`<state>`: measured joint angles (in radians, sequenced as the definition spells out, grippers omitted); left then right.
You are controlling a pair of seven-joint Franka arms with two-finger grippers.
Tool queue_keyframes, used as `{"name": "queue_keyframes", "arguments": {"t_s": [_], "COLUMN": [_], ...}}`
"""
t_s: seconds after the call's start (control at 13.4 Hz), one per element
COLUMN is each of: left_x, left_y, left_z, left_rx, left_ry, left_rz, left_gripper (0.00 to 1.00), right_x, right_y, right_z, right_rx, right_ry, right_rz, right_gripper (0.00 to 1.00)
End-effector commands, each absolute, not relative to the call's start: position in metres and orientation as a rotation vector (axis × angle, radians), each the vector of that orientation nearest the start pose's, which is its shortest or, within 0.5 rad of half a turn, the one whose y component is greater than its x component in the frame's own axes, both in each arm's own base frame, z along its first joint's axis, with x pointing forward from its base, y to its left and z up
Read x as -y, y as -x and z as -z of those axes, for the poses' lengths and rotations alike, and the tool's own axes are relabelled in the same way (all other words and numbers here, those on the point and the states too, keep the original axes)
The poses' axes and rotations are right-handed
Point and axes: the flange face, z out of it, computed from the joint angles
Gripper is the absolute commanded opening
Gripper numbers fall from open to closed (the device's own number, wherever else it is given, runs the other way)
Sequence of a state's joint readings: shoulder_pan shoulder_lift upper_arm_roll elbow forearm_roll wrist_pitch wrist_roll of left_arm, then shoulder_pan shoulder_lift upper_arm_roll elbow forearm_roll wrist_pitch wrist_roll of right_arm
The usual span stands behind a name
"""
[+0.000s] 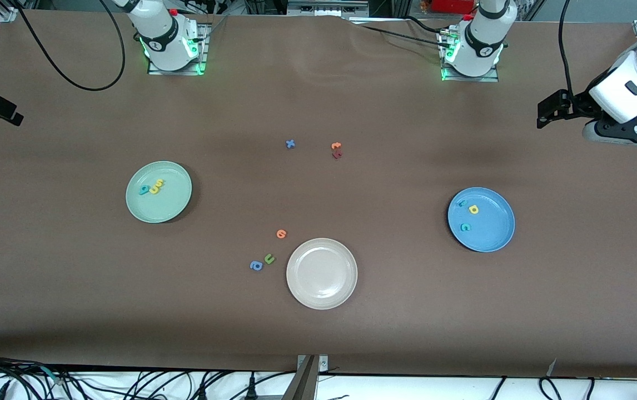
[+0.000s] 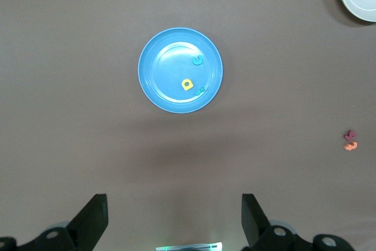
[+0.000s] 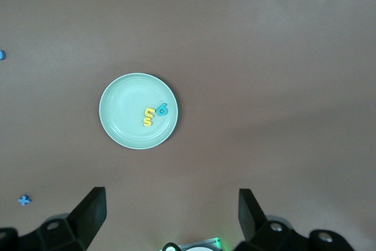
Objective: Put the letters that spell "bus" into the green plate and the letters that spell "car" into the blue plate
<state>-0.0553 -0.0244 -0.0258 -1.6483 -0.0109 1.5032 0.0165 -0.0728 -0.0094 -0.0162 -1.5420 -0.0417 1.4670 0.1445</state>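
I am taking the beige plate [image 1: 322, 273] as my marker, since it is sitting bare and is no part of the job.

From it, the green plate [image 1: 158, 191] is lying toward the right arm's end of the table and a little farther from the front camera. It is carrying the teal b [image 1: 144, 190] and the yellow u and s [image 1: 155, 186], huddled touching near the middle, so I am reading "bus" as delivered.

The blue plate [image 1: 481, 219] is lying toward the left arm's end from the beige plate. It is holding the teal r [image 1: 463, 203], the yellow a [image 1: 473, 209] and the teal c [image 1: 465, 226], loosely spread off centre; "car" is looking complete too.

The decoys are lying where they belong, on the bare table. The green u [image 1: 269, 258] and the blue a [image 1: 256, 266] are sitting just beside the beige plate on the side facing the right arm's end, with an orange letter [image 1: 280, 234] near them. A blue x [image 1: 290, 144] and an orange and dark red pair [image 1: 337, 150] are resting well farther from the front camera than the beige plate.

The left gripper [image 2: 174, 221] is hanging high up, looking down on the blue plate, fingers spread wide and carrying nothing. The right gripper [image 3: 170, 218] is doing the same over the table by the green plate, spread and empty. I am judging both arms to be waiting clear so I can check the plates unobstructed.
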Motion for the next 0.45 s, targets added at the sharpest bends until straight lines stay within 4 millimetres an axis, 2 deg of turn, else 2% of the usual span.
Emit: {"name": "queue_keyframes", "arguments": {"t_s": [0.0,0.37], "left_x": [0.0483,0.0498], "left_y": [-0.5410,-0.5409], "left_z": [-0.5986,-0.5986], "left_rx": [-0.146,-0.151], "left_ry": [3.128,3.126], "left_rz": [-0.178,-0.178], "left_gripper": [1.00,1.00], "right_x": [0.0511,0.0561], "right_y": [-0.5369,-0.5393], "right_z": [-0.6411,-0.6366], "right_rx": [-0.357,-0.360], "right_ry": [3.143,3.138], "right_rz": [-0.106,-0.113], "right_gripper": [0.99,0.99]}}
